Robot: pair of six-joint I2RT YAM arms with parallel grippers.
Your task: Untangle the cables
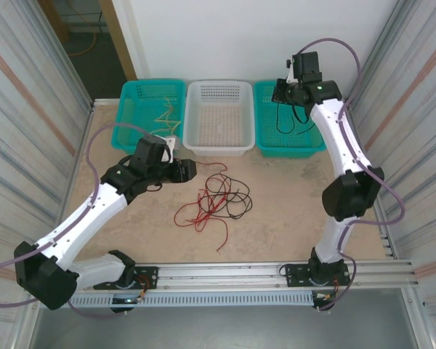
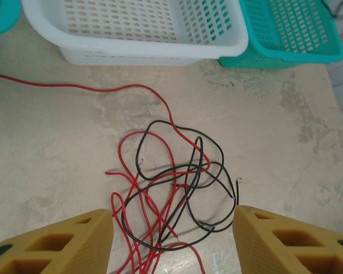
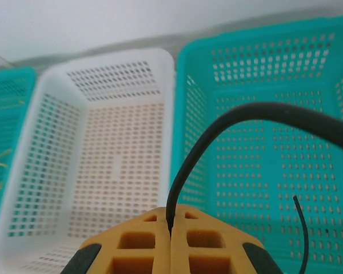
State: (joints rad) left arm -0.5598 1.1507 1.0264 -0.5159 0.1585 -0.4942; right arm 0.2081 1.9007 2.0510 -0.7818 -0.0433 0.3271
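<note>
A: Where are the cables (image 1: 219, 198)?
B: Tangled red and black, mid-table. The left gripper (image 2: 171, 220) is partly open above, likely choosing a strand.
A: The right gripper (image 3: 170, 225)?
B: Clamped on a black cable (image 3: 217, 128) over the far-right teal basket (image 3: 257, 68), apparently sorting by colour.

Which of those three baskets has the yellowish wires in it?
The left teal basket holds the pale yellow cables. The white basket shows no wires; the right teal basket holds a black cable.
</note>
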